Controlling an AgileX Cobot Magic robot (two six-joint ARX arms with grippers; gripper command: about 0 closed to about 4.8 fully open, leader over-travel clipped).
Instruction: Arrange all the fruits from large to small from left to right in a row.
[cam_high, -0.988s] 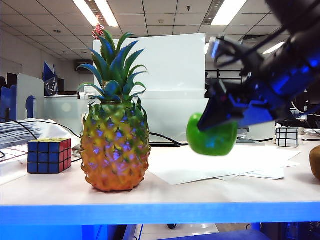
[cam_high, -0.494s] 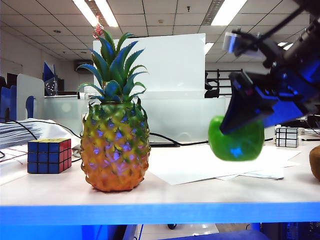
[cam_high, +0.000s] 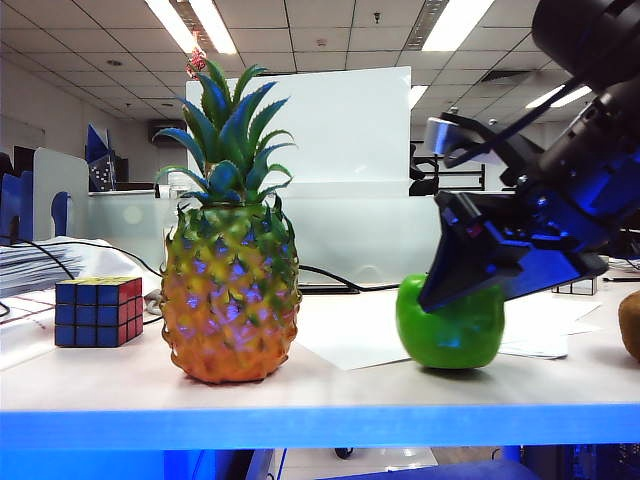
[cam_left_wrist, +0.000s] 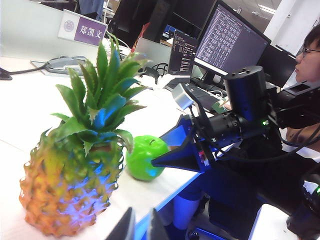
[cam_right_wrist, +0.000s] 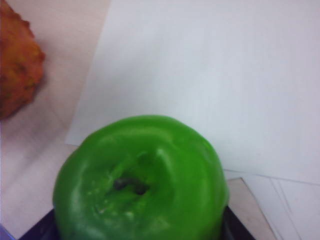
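The right hand (cam_high: 455, 300) gripped the glossy green apple (cam_high: 450, 325), fingers spread wide around it, apple resting on the white table (cam_high: 330, 385). The left hand's (cam_left_wrist: 139, 226) fingertips stood nearly together, holding nothing, near the tall orange-yellow pineapple (cam_left_wrist: 75, 165).

Exterior view: bright, even illumination from ceiling light panels (cam_high: 190, 25) in the upper frame; the desk (cam_high: 320, 385) front edge carries a blue cast. Violet glints speckle the pineapple (cam_high: 230, 300). Left wrist view: sharp, with monitor (cam_left_wrist: 227, 42) glow at upper right. Right wrist view: the apple (cam_right_wrist: 140, 182) fills the lower frame, soft and slightly out of focus.
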